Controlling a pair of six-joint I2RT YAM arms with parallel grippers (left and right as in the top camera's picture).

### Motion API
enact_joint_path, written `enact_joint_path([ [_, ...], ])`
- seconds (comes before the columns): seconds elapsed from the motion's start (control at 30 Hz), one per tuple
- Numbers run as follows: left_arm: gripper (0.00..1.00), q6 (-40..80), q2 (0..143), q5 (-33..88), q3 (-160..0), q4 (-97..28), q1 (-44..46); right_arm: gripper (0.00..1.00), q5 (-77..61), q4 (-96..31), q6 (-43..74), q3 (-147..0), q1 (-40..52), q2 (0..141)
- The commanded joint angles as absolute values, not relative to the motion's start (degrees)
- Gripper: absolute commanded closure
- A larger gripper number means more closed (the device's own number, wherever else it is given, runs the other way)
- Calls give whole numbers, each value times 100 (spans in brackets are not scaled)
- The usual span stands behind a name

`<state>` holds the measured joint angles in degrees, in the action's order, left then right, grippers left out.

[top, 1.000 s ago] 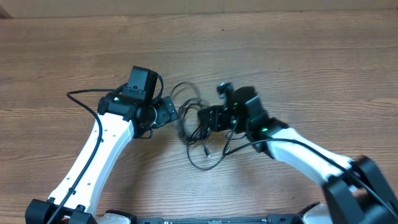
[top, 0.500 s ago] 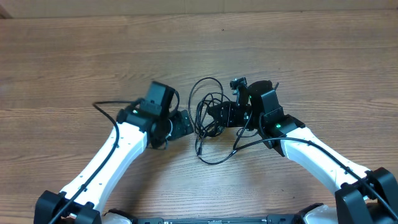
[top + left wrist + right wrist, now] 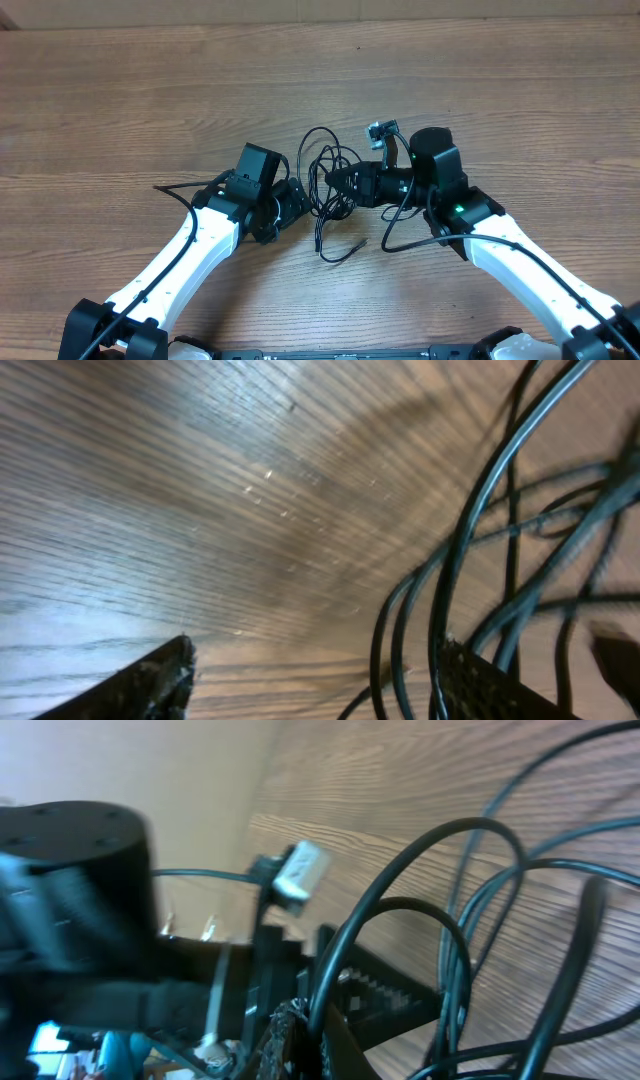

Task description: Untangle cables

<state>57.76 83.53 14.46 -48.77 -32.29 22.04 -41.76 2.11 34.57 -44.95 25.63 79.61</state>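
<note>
Thin, glossy black cables (image 3: 322,195) lie in a loose tangle of loops mid-scene on the grained wooden table (image 3: 150,90). My right gripper (image 3: 335,183) pinches their strands; my left gripper (image 3: 298,200) gapes wide, just left of them.

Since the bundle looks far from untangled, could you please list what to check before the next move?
1. The right tool is shut on the cables: ok.
2. The left tool is open: ok.
3. Some strands lie between the left tool's fingers: ok.
4. Only one strand lies there: not ok, several cross.
5. A loose end lies free on the table: ok.
6. Where the knot sits: cannot tell.
</note>
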Motion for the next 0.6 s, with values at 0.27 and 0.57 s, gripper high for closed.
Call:
enact_joint_path([
  [0.27, 34, 6090, 8315, 1514, -4825, -2982, 2222, 96, -4672, 263, 3771, -4604, 2569, 7400],
  [0.57, 25, 5083, 8073, 1955, -4827, -3347, 1966, 96, -4615, 226, 3774, -4604, 2569, 7400],
])
